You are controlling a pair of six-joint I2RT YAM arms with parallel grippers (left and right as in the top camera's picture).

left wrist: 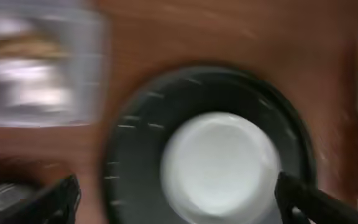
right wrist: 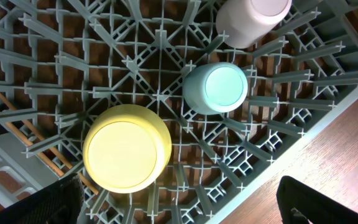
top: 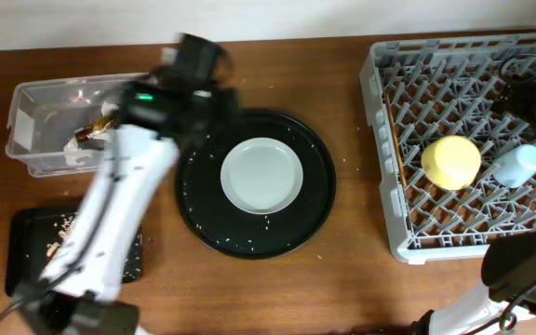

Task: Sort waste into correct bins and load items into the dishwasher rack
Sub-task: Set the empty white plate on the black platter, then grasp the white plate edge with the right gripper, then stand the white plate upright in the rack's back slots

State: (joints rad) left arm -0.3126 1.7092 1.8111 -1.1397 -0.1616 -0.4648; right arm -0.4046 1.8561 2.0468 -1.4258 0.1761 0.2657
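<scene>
The pale grey-green plate (top: pixel 261 175) lies on a large round black tray (top: pixel 203 214); in the blurred left wrist view the plate (left wrist: pixel 222 165) is below my left gripper (left wrist: pixel 179 208), which is open and empty. In the overhead view the left gripper (top: pixel 195 58) is raised between the clear tub (top: pixel 26 130) and the plate. The tub holds the snack wrapper (top: pixel 96 130) and a white napkin (top: pixel 80 145). The grey rack (top: pixel 389 186) holds the upturned yellow bowl (right wrist: pixel 128 155), blue cup (right wrist: pixel 216 87), white cup (right wrist: pixel 250 18) and chopsticks (right wrist: pixel 17 121). My right gripper (right wrist: pixel 185 208) hangs open above the rack's edge.
The flat black tray (top: pixel 21 270) at the front left carries beige food scraps (top: pixel 59 244). Small white grains dot the round black tray. My left arm (top: pixel 119 214) crosses over the flat tray. Bare wooden table (top: pixel 342 279) lies between the round tray and the rack.
</scene>
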